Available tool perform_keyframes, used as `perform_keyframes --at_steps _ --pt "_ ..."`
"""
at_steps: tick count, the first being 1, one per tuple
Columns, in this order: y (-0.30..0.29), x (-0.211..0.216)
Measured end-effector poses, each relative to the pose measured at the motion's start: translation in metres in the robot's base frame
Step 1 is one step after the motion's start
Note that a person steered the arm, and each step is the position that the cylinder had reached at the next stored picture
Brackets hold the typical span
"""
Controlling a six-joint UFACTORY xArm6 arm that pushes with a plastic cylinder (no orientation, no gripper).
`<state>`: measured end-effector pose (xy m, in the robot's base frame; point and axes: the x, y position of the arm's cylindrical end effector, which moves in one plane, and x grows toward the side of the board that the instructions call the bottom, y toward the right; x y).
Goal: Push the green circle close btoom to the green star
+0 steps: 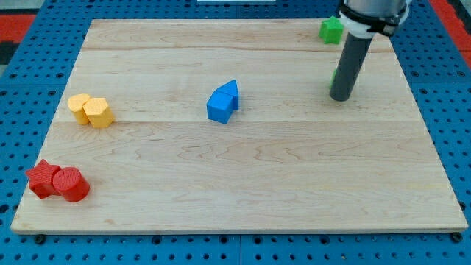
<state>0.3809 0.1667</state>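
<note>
Pale wooden board (243, 191) lying on a blue pegged bench (29, 44); it carries every block, none in any holder. My tip (341, 97), the lower end of a dark straight rod, rests on the wood near the view's upper right. It carries nothing: a plain rod with nothing to clench.

Green star block (332, 29) at the top edge, above the rod. Green circle block (335, 76) almost wholly hidden behind the rod; only a sliver shows at its left side, shape not confirmable.

Centre: two blue blocks (223, 101) touching, shapes unclear. Left: two yellow blocks (91, 110) touching. Lower left: two red blocks (57, 181) touching, the right one round.
</note>
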Motion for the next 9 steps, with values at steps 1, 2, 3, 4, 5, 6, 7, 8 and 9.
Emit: perform_keyframes --at_steps 1,2,3,4,5,6,7,8,9 --pt "0.000 -0.036" --pt "0.000 -0.033" --pt "0.004 -0.022" --pt "0.007 -0.030" --pt "0.008 -0.053" --pt "0.008 -0.076" --pt "0.008 -0.084" --pt "0.018 -0.081" --pt "0.054 -0.065"
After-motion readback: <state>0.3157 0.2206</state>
